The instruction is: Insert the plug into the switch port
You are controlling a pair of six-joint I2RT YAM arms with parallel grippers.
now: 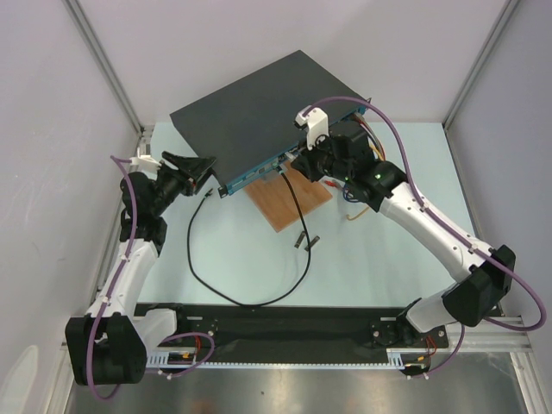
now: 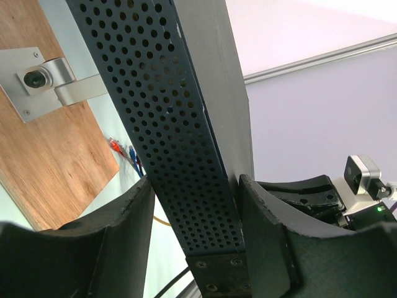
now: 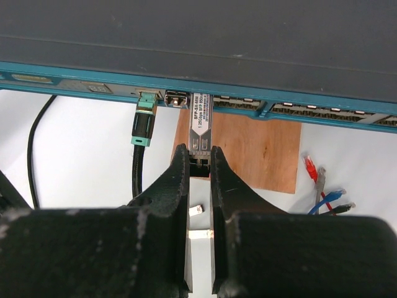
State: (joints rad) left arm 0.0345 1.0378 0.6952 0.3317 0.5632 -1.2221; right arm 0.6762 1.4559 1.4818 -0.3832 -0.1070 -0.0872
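1. One plug [image 3: 200, 124], silver with a printed label, stands with its far end at a port in the teal face of the switch [image 1: 259, 103]. Most of its body is outside the port.
2. Your right gripper [image 3: 200, 155] has its jaws clamped on the near end of the plug, one finger on each side.
3. You will find the switch at the middle of the tabletop's [image 1: 388, 259] far edge. It is turned so that its teal face looks toward the near right corner.
4. Your left gripper [image 2: 195, 186] is at the left end of the switch. Its jaws are clamped across the perforated side wall, with one finger against each flat face.
5. Just left of the plug there is a second port with a metal insert, then a green connector [image 3: 144, 121] seated in the same face.
6. From that connector a black cable [image 1: 203, 276] loops toward the near edge of the tabletop. It then runs back up to a loose end near your left gripper.
7. A wooden board [image 1: 293, 203] lies on the tabletop below the teal face, and part of it is under the switch. The left wrist view shows a metal bracket [image 2: 49, 84] screwed to it.
8. Red, blue and grey wire ends [image 3: 319, 183] lie just right of the board.
9. Two small dark pieces [image 1: 304, 240] lie just beyond the board's near corner, too small to make out.
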